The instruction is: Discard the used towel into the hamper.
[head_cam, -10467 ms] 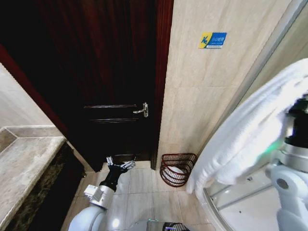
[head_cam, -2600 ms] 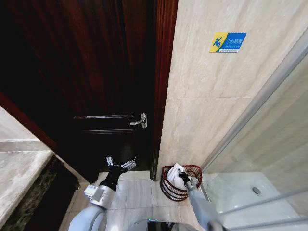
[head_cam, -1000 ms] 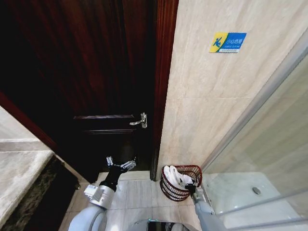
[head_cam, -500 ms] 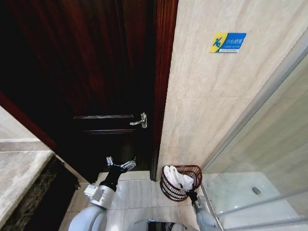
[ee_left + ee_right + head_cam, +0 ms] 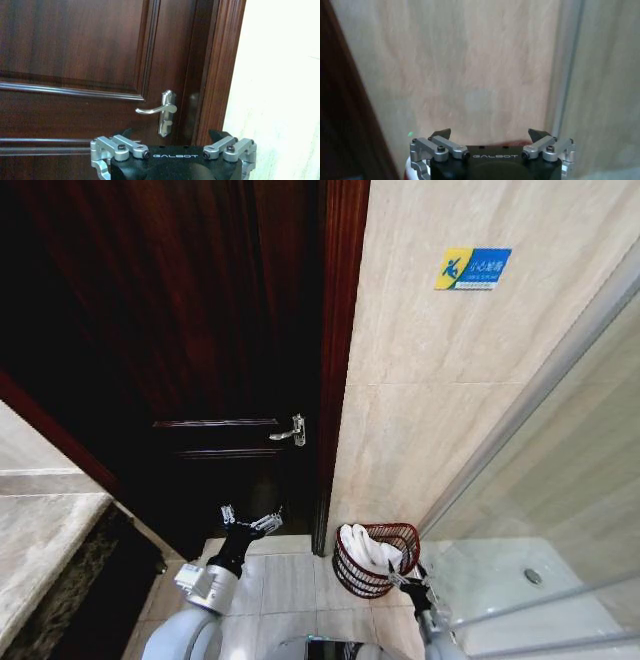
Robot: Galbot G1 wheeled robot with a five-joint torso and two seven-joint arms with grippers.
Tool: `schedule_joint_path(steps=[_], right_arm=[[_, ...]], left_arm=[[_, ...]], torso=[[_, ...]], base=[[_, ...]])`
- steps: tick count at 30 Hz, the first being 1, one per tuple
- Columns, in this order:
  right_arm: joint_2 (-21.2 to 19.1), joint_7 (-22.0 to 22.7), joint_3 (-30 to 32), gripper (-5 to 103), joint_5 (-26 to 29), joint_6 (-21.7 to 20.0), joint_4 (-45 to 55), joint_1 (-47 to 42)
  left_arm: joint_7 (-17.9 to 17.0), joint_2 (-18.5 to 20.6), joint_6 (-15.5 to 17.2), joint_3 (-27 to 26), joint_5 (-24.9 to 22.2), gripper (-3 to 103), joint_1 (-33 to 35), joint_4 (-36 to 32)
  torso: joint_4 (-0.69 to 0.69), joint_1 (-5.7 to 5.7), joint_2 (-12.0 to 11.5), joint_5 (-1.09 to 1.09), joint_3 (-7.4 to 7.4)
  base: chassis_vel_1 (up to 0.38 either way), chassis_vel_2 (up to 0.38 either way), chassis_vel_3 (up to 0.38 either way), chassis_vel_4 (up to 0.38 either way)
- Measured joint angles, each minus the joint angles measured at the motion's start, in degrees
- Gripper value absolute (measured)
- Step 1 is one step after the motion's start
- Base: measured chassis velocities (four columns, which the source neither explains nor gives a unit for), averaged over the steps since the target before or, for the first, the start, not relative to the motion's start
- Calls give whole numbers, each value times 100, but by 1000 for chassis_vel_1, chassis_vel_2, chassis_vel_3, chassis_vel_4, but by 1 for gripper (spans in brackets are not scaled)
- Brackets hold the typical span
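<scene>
One white towel (image 5: 368, 546) lies in the hamper (image 5: 375, 561), just beyond the right pincer (image 5: 408, 579), whose fingers stand apart, empty.

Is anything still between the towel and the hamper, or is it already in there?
Nothing visible stands in the way: the white towel already lies inside the hamper, draped over its left rim. The right claw hangs open just beside the hamper's right rim, holding nothing. The left claw is open near the door, well clear.
</scene>
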Motion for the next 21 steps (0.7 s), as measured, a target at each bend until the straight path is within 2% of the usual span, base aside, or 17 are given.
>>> schedule_joint_path(steps=[7,13,21], right_arm=[[26,175,203,100,230,123,988,-645],[44,393,290,100,663,221,2196,-1189],[258,400,627,100,707,362,3241,-1505]], left_arm=[[0,0,0,0,0,100,0,0],[0,0,0,0,0,100,0,0],[0,0,0,0,0,100,0,0]], torso=[[0,0,0,0,0],[0,0,0,1,0],[0,0,0,0,0]], base=[[0,0,0,0],[0,0,0,0],[0,0,0,0]])
